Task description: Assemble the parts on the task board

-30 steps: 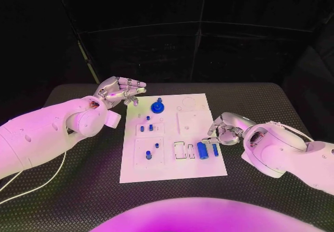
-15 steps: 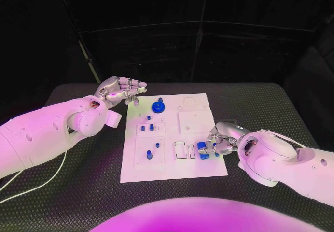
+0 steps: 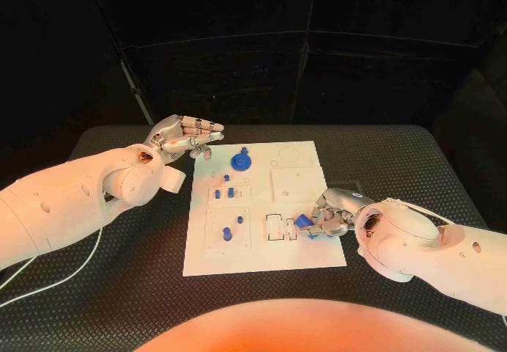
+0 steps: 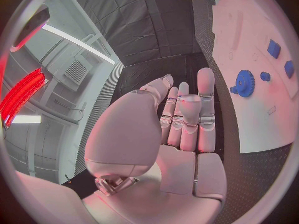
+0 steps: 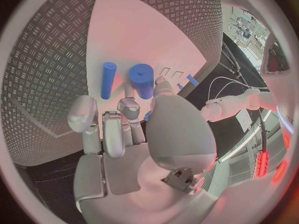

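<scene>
Right robot hand [image 3: 327, 217] moved onto blue cylinder [image 3: 313, 223]; cylinder now tilted.

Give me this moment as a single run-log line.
left hand: raised beside task board, holding nothing | right hand: fingers at thick blue cylinder, grip unclear | thin blue cylinder: lying beside it
</scene>
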Robot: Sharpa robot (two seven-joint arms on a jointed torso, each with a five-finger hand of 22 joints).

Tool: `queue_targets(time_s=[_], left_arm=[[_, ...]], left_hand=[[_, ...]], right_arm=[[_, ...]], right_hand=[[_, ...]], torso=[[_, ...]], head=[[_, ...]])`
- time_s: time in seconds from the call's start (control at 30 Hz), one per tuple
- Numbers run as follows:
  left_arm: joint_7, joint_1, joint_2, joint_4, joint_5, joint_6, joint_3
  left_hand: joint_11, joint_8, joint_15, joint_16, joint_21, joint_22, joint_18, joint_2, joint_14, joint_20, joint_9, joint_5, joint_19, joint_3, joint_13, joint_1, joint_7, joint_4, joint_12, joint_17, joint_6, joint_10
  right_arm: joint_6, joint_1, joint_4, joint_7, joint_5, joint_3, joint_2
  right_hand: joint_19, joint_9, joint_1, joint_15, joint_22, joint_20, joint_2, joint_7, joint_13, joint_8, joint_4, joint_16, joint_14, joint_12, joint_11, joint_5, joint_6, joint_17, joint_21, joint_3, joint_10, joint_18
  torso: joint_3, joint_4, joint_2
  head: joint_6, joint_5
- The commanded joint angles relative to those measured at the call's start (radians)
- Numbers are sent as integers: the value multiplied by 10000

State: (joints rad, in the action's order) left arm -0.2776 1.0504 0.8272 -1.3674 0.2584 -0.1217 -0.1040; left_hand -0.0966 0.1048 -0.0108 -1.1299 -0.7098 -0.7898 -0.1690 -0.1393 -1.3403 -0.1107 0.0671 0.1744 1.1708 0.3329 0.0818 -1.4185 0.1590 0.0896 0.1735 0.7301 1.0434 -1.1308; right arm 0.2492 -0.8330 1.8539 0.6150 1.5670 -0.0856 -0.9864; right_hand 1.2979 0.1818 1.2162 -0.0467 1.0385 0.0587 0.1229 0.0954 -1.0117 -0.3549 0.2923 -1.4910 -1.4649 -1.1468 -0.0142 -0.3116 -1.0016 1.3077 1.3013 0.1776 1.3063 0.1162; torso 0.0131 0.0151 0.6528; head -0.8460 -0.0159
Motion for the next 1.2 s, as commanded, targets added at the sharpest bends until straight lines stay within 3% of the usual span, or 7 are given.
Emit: queue_targets(time_s=[0.03, 0.23, 0.4, 0.67, 0.93, 1.07, 1.2], left_arm=[[-32, 15, 10, -18, -46, 109, -8], [-4, 15, 20, -24, -46, 134, -8], [6, 15, 35, -29, -46, 136, -8], [3, 12, 33, -23, -46, 138, -8], [-3, -21, 12, -9, -47, 142, -8], [-7, -33, -5, -5, -47, 146, -8], [-9, -39, -11, -8, -47, 142, -8]], left_hand=[[12, -60, 2, 50, 32, 12, -122, 61, 61, -22, -2, -22, -30, -11, -14, 15, 26, 47, 36, -11, -68, 65], [15, -53, 1, 49, 48, 20, -123, 72, 64, -25, 1, -24, -28, -20, -15, 35, 19, 65, 46, -15, -59, 73], [15, -53, 1, 49, 48, 20, -123, 72, 64, -25, 1, -24, -28, -20, -15, 35, 19, 65, 46, -15, -59, 73], [15, -53, 1, 49, 48, 20, -123, 72, 64, -25, 1, -24, -28, -20, -15, 35, 19, 65, 46, -15, -59, 73], [15, -53, 1, 49, 48, 20, -123, 72, 64, -25, 1, -24, -28, -20, -15, 35, 19, 65, 46, -15, -59, 73], [15, -53, 1, 49, 48, 20, -123, 72, 64, -25, 1, -24, -28, -20, -15, 35, 19, 65, 46, -15, -59, 73], [15, -53, 1, 49, 48, 20, -123, 72, 64, -25, 1, -24, -28, -20, -15, 35, 19, 65, 46, -15, -59, 73]], right_arm=[[-446, 65, -77, 176, 411, 30, 106], [-536, 136, -145, 187, 534, 117, 272], [-377, 157, -155, 192, 645, 153, 301], [856, 170, 152, -117, 793, 163, 61], [2413, 168, 799, -669, 470, 155, -182], [2666, 166, 943, -826, 212, 151, -116], [2438, 164, 876, -839, -98, 150, 125]], right_hand=[[64, -4, 59, -70, 22, -5, -116, -52, -86, -62, -5, -45, -694, -81, 13, -70, -4, 609, 58, -6, 109, -142], [69, 59, 241, -94, 54, -25, -194, -84, -319, -205, -15, -59, -698, -225, 42, -215, -25, 647, 73, -38, 174, -146], [94, 119, 413, -117, 118, -49, -358, -112, -575, -345, -24, -84, -710, -374, 70, -639, -24, 716, 105, -65, 255, -156], [226, 220, 678, -179, 375, -103, -628, -191, -1144, -542, -42, -205, -768, -747, 146, -1582, -132, 1027, 250, -70, 538, -199], [314, 272, 901, -225, 555, -147, -771, -247, -1521, -594, -55, -301, -810, -984, 202, -2220, -205, 1273, 353, -72, 736, -230], [326, 276, 932, -229, 581, -152, -794, -251, -1545, -594, -54, -315, -816, -992, 208, -2290, -211, 1307, 368, -76, 748, -234], [315, 276, 910, -230, 563, -154, -809, -245, -1524, -588, -36, -313, -815, -967, 205, -2309, -206, 1302, 360, -65, 736, -231]], torso=[[1, -3, 8], [-6, 3, 8], [4, -10, -1], [-21, -26, -18], [-4, -6, -21], [3, 14, -12], [16, 16, -1]], head=[[-11, 10], [-31, 26], [-36, 27], [-16, 43], [21, 14], [32, 27], [27, 59]])
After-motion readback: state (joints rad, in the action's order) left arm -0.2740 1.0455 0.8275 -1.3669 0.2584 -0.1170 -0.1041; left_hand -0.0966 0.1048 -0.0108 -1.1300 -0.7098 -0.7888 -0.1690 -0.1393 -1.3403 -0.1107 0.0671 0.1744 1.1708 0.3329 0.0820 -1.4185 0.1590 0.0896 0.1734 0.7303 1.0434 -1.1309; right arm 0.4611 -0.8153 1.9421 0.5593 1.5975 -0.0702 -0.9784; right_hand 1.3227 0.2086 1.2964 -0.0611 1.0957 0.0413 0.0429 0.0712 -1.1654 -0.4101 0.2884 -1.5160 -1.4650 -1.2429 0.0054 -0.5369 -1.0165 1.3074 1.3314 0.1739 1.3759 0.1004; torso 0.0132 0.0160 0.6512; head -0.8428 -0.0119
